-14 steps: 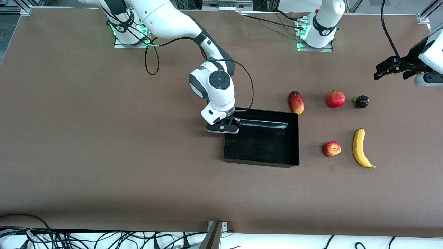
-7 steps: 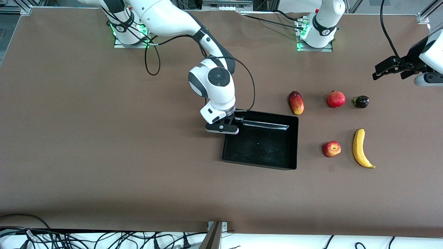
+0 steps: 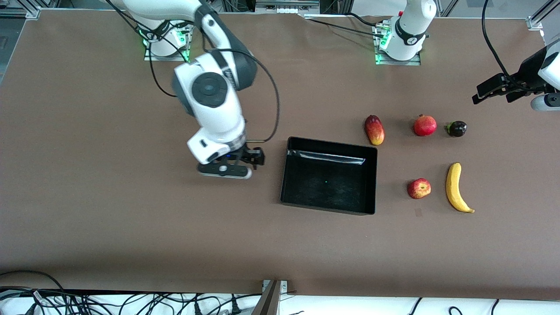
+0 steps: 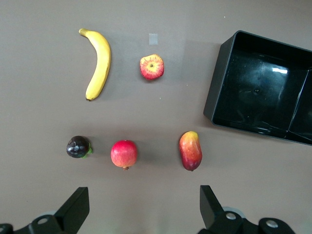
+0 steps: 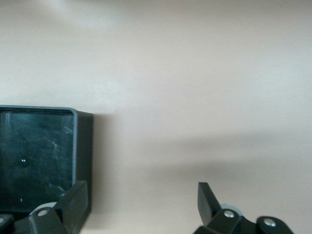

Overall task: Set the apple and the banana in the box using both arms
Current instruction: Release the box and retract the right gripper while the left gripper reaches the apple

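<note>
The brown surface [image 3: 109,227] carries everything. The black box [image 3: 372,179] sits near its middle, its glossy inside holding nothing.

The right arm's claw [image 3: 227,168] hangs over bare surface at the box's 9 o'clock in the front view, just clear of the box wall; its fingers [image 5: 73,202] are spread wide with nothing between them. The left arm's claw [image 3: 496,89] hangs over the left arm's end of the surface, at 1 o'clock from the fruit; its fingers [image 4: 75,209] are also spread wide and hold nothing.

The banana [image 3: 456,188] lies flat at the box's 3 o'clock, well apart from it. The apple [image 3: 419,188] sits between banana and box, just beside the banana, not touching it. A mango [image 3: 374,129] lies just off the box's corner at 1 o'clock. A pomegranate [image 3: 425,125] stands at 12 o'clock from the apple, and a dark mangosteen [image 3: 456,128] at 12 o'clock from the banana.
</note>
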You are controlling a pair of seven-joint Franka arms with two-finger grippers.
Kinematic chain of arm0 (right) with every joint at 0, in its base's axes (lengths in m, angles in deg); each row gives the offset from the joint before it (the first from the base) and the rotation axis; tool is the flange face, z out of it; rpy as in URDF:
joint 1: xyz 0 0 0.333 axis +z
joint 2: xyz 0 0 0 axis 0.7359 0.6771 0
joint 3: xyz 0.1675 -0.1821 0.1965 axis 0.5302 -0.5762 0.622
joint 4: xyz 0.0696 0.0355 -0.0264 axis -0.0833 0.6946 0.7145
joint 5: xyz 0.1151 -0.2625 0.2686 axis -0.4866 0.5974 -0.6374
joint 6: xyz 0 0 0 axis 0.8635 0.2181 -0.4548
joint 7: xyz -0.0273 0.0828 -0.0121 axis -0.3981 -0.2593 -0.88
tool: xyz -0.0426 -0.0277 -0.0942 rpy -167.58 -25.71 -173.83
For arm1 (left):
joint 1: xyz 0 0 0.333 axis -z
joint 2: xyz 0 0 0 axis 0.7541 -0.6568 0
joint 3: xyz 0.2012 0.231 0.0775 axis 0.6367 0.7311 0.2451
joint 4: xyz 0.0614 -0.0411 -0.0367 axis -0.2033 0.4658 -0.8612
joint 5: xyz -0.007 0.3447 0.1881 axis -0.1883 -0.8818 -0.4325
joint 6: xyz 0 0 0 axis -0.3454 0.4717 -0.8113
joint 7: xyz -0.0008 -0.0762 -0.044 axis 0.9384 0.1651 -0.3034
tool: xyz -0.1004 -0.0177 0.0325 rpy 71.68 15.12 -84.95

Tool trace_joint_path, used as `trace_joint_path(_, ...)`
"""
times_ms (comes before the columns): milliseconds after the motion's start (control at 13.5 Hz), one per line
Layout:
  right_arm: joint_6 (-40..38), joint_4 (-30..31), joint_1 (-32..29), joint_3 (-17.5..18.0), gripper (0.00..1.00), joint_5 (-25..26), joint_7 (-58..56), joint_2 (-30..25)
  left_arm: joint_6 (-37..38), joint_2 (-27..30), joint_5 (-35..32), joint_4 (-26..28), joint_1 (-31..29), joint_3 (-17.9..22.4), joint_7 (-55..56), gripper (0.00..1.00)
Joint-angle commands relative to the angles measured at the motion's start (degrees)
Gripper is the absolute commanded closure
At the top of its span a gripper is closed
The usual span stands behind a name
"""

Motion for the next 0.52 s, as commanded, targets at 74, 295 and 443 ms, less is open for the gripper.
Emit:
trace_joint_path(74,-10.5,1.7,-7.6,0.7,0.00,-2.8,-14.7,-5.5,-1.4,-0.4,-1.5,1.2,0.0,-0.1,-0.2,0.00)
trace_joint_path(295,-18.9,1.7,-12.7,-3.1,0.00,-2.8,-29.2,-8.8,-5.6,-4.4,-2.5,1.2,0.6,-0.1,-0.5,0.00)
trace_joint_path(443,-23.5,1.7,-13.6,-7.9,0.00,-2.8,-37.3,-10.9,-9.0,-7.7,-2.8,1.1,0.7,-0.3,-0.6,0.00)
